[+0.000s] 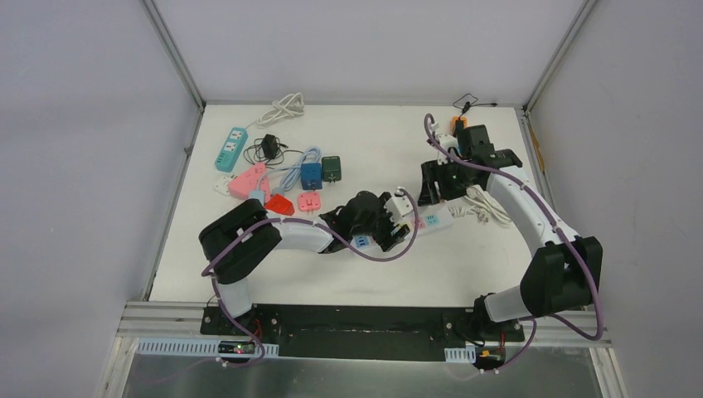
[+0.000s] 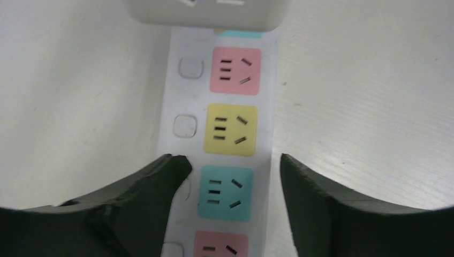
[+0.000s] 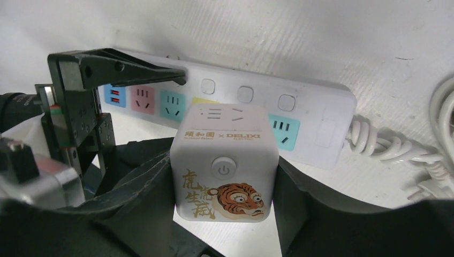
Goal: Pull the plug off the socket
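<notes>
A white power strip [image 1: 437, 220] with coloured sockets lies mid-table. It also shows in the left wrist view [image 2: 182, 96] and the right wrist view [image 3: 316, 115]. A white cube plug [image 1: 404, 205] with a tiger print [image 3: 225, 160] stands over the strip, and its pins are hidden. Its side with socket slots shows at the top of the left wrist view [image 2: 209, 13]. My right gripper [image 1: 425, 193] [image 3: 225, 168] is shut on the cube's two sides. My left gripper [image 1: 388, 230] [image 2: 233, 163] straddles the strip near its blue socket, with one finger [image 3: 134, 72] along the far edge.
The strip's coiled white cable [image 1: 489, 207] [image 3: 396, 147] lies to the right. At back left sit a teal strip [image 1: 231, 149], a pink strip [image 1: 249, 180], blue [image 1: 311, 174] and green [image 1: 331, 168] cubes, red [image 1: 280, 204] and pink [image 1: 309, 201] adapters and a black adapter [image 1: 270, 148].
</notes>
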Available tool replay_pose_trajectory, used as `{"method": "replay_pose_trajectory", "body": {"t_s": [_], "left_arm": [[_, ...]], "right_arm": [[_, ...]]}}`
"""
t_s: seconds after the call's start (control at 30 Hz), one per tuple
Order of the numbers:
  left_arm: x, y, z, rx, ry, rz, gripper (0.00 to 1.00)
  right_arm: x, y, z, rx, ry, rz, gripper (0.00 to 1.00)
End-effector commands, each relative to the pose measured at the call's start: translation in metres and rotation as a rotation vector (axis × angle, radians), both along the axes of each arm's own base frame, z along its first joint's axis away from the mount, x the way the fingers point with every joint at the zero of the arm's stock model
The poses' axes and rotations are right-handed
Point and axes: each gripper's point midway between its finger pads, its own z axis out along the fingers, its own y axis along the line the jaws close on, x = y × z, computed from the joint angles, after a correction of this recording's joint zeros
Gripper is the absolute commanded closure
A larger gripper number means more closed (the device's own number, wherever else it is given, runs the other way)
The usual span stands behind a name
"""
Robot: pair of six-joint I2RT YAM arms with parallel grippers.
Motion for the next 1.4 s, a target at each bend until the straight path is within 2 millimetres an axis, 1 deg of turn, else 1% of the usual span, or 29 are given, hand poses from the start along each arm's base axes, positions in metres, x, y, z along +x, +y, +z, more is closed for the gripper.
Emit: {"method": "replay_pose_trajectory", "body": {"t_s": [0.0,0.1,0.23,0.3,0.37,0.43,0.53,0.63,0.73,0.9,1.0,1.1,1.37], "left_arm": [[0.002,0.015,0.01,0.055,0.072,0.055,0.2],[0.003,0.013,0.035,0.012,0.043,0.054,0.15],[-0.001,0.013,0.067,-0.052,0.008,0.036,0.12],[-0.004,0.016,0.084,-0.093,-0.014,0.03,0.07],[-0.01,0.021,0.099,-0.145,-0.039,0.02,0.01],[-0.017,0.024,0.114,-0.211,-0.07,0.004,0.01],[-0.024,0.027,0.131,-0.279,-0.12,-0.024,0.01],[-0.025,0.029,0.138,-0.31,-0.164,-0.024,0.01],[-0.021,0.029,0.143,-0.317,-0.192,-0.009,0.01],[-0.008,0.024,0.147,-0.303,-0.218,0.035,0.01],[0.0,0.02,0.146,-0.296,-0.228,0.054,0.02],[0.002,0.016,0.146,-0.298,-0.223,0.051,0.04],[0.003,0.012,0.144,-0.299,-0.209,0.06,0.11]], "right_arm": [[0.002,0.013,0.023,0.175,-0.008,0.004,1.0],[0.003,0.015,0.026,0.249,0.013,-0.002,1.0],[-0.001,0.024,0.029,0.356,0.055,0.015,1.0],[-0.003,0.029,0.029,0.407,0.077,0.023,1.0],[-0.005,0.034,0.03,0.46,0.106,0.034,1.0],[-0.008,0.042,0.033,0.523,0.138,0.049,1.0],[-0.013,0.053,0.038,0.629,0.195,0.061,1.0],[-0.016,0.06,0.039,0.706,0.241,0.061,1.0],[-0.016,0.063,0.041,0.741,0.26,0.056,1.0],[-0.02,0.067,0.041,0.767,0.276,0.066,1.0],[-0.023,0.07,0.041,0.78,0.288,0.08,1.0],[-0.026,0.071,0.039,0.786,0.3,0.081,1.0],[-0.032,0.081,0.032,0.797,0.354,0.095,1.0]]}}
